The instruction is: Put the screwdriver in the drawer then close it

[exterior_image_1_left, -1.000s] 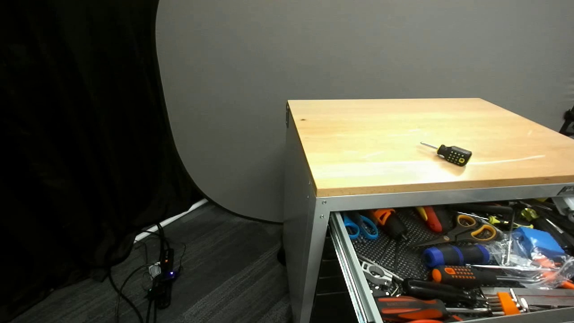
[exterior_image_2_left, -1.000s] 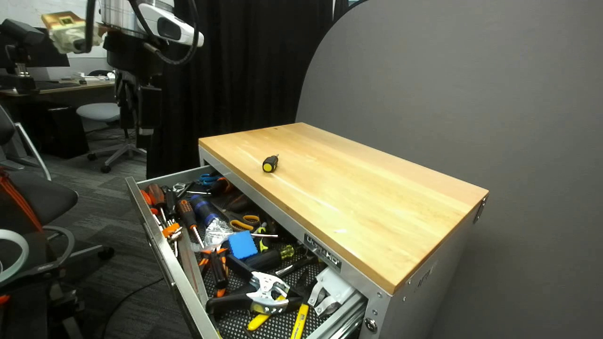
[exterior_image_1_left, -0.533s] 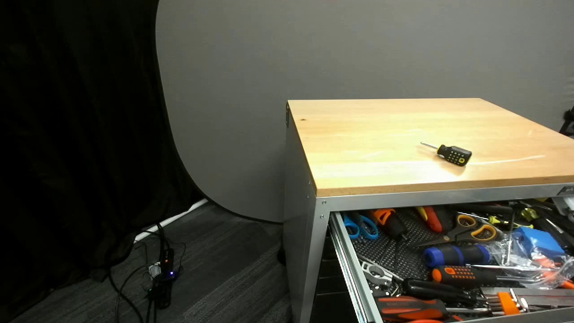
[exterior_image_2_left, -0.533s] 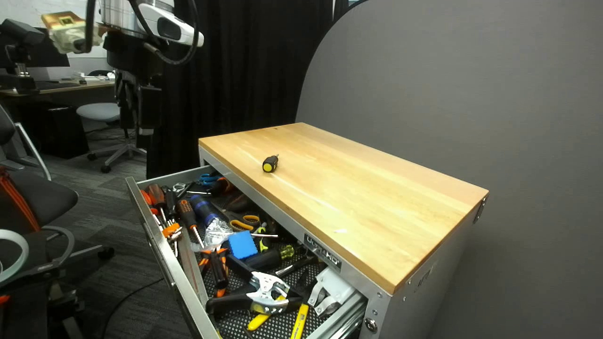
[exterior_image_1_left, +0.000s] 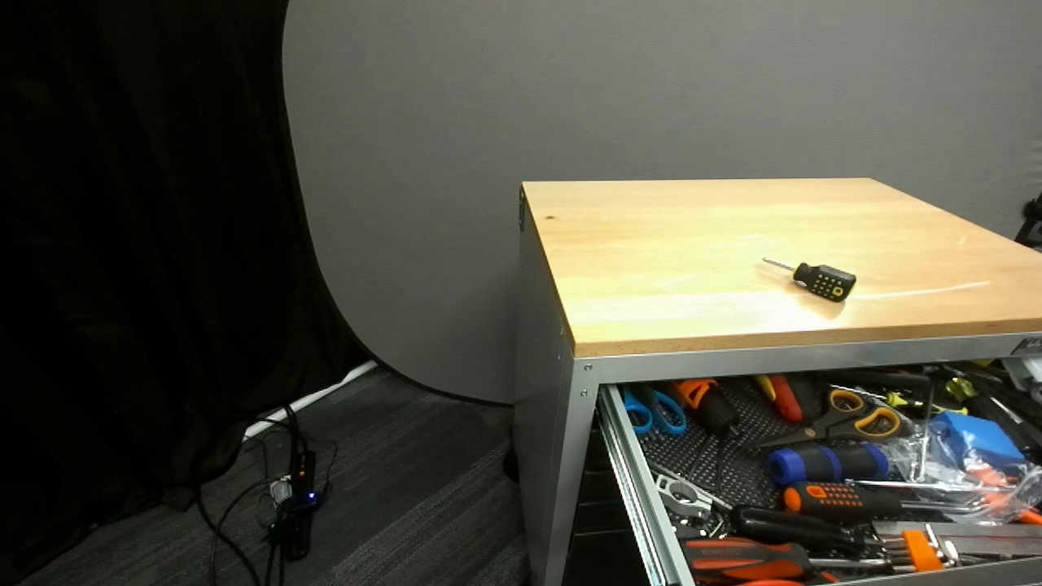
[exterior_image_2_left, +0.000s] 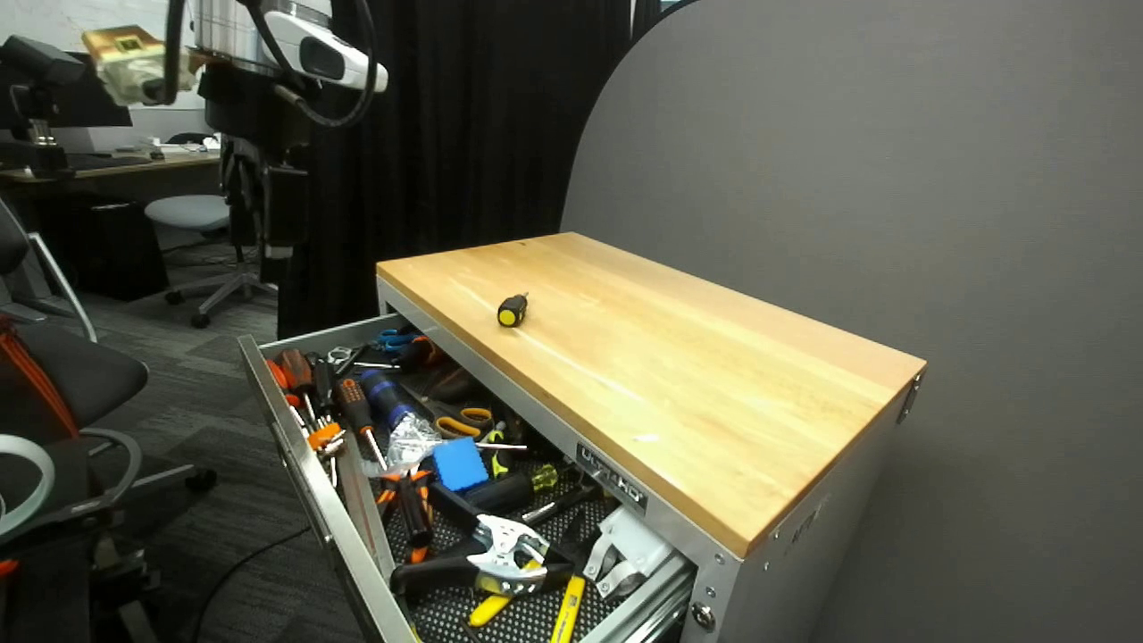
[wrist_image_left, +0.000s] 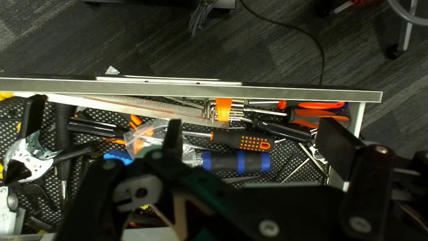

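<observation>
So, going left to right in exterior view. On left: arm hangs high, jaws standing wide apart by wrist view, holding nothing that I can see. Next: drawer, already pulled out, with many tools inside. Further right: screwdriver, lying on desk. I judge neither step done; remaining for me: grasping it, laying it inside, closing drawer.
</observation>
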Motion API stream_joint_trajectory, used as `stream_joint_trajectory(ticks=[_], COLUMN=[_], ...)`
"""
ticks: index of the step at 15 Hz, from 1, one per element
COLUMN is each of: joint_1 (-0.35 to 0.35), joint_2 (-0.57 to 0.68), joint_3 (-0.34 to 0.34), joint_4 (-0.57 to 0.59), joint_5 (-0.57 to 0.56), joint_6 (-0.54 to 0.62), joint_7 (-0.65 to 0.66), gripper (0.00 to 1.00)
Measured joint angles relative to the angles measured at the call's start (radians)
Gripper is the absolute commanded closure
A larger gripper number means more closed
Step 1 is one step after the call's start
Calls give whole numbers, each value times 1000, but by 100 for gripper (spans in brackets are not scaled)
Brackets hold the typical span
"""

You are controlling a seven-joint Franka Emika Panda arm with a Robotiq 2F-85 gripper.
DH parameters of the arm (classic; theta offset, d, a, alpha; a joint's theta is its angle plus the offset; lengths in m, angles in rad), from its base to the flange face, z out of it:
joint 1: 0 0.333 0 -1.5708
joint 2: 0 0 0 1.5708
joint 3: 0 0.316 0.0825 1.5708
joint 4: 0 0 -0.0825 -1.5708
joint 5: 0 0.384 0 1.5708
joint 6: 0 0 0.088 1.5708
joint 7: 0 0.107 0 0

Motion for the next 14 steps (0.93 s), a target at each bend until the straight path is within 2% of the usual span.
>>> stream_joint_trajectory(ticks=[4,7,11,14], joint_1=[0,0,-26,-51], joint_2=[114,245,340,386], joint_3=[31,45,2,-35], joint_4=[88,204,335,411], joint_5=[-21,-91,-214,-246], joint_6=[105,180,170,140], joint_7=[33,95,104,64], gripper=[0,0,0,0])
